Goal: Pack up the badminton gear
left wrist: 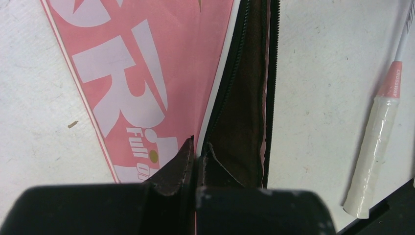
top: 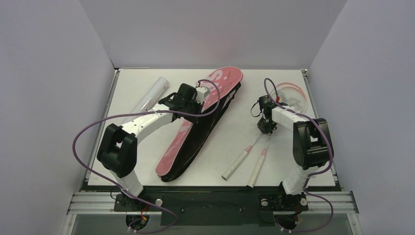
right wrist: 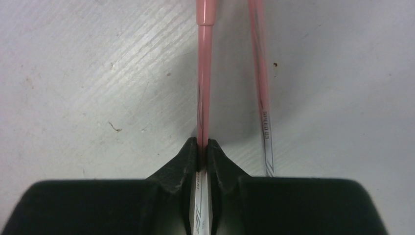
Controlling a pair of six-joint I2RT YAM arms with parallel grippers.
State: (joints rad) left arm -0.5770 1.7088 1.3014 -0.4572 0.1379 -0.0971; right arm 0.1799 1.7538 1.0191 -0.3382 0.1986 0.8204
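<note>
The pink "SPORT" cover (top: 183, 137) lies slantwise in the middle of the table, its black inside (left wrist: 242, 103) open along the zip. My left gripper (top: 195, 95) is shut on the edge of the cover's pink top flap (left wrist: 147, 73). Two pink-and-white rackets lie side by side on the right, handles (top: 237, 164) toward me and heads (top: 292, 95) at the back. My right gripper (top: 265, 126) is shut on the left racket's thin shaft (right wrist: 204, 88); the other shaft (right wrist: 261, 73) lies free beside it. The white tube (top: 151, 95) lies left of the cover. I make out no shuttlecocks.
One white racket handle (left wrist: 374, 147) shows right of the cover in the left wrist view. Grey walls close in the table at the left, back and right. The table's near edge (top: 210, 185) lies just past the handles and the cover's narrow end.
</note>
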